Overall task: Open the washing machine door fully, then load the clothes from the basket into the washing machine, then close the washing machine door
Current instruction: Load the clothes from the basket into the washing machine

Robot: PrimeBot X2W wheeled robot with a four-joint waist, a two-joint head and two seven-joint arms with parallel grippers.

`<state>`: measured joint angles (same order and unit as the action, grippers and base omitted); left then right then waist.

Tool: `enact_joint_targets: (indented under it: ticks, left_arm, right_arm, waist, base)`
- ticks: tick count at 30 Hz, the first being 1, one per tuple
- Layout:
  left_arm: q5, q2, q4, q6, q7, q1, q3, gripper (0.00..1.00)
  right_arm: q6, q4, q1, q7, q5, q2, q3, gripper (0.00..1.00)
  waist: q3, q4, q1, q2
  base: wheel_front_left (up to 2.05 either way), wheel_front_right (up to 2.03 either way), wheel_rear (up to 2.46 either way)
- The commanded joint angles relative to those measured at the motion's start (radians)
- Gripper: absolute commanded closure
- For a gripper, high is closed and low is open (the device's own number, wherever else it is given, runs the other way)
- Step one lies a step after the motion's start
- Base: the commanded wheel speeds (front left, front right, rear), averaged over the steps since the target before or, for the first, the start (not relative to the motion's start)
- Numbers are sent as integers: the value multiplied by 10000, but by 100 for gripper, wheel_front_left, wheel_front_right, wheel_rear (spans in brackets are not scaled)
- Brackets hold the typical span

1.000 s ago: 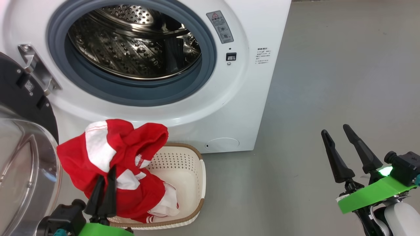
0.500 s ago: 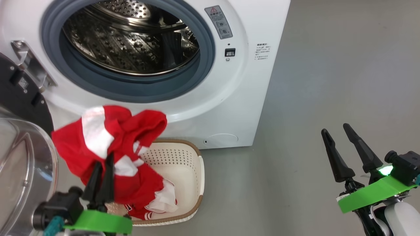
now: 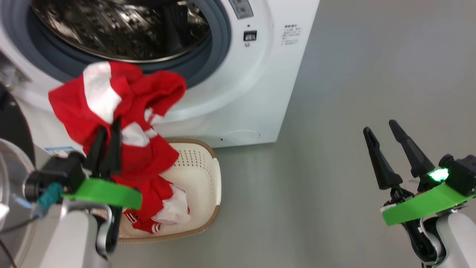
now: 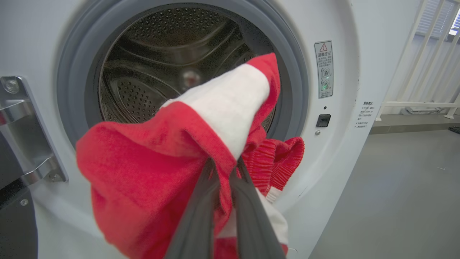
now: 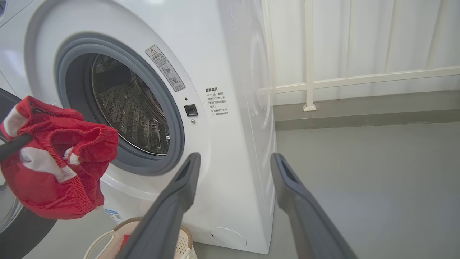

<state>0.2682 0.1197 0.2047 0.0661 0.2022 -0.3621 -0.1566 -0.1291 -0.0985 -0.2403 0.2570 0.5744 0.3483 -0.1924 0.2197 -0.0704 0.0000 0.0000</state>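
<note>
My left gripper is shut on the clothes, a red garment with white panels. It hangs in front of the lower rim of the washing machine opening, and its lower end hangs clear above the cream basket on the floor. In the left wrist view the clothes bunch over my left gripper, with the steel drum right behind. The washing machine door stands swung open at the left. My right gripper is open and holds nothing, far right over the floor.
Bare grey floor lies to the right of the machine. The right wrist view has my right gripper facing the machine's front corner, the basket below, and a white rail along a pale wall behind.
My left gripper has carried the clothes toward the drum opening. The head camera has tilted, shifting the whole picture. My right gripper has stayed open and still.
</note>
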Motion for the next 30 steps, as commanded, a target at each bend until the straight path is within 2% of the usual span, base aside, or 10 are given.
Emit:
enact_joint_targets:
  ticks: [1,20,30]
  left_arm:
    - [-13,314,69,58,37,-743,336,100]
    - [-51,684,3685,199,291,-5440,404,100]
    - [-248,1044,5781,211,483,-7867,378,100]
  right_arm:
    - [-16,296,-237,48,70,147,-131,0]
    - [-16,658,-1150,48,89,-51,-56,0]
    - [-16,749,-1418,48,117,-357,-115,0]
  waist:
    - [581,-287,0,0]
    - [2782,-902,0,0]
    - [4005,-1409,0,0]
  base:
    - [0,0,0]
    - [0,0,0]
    - [0,0,0]
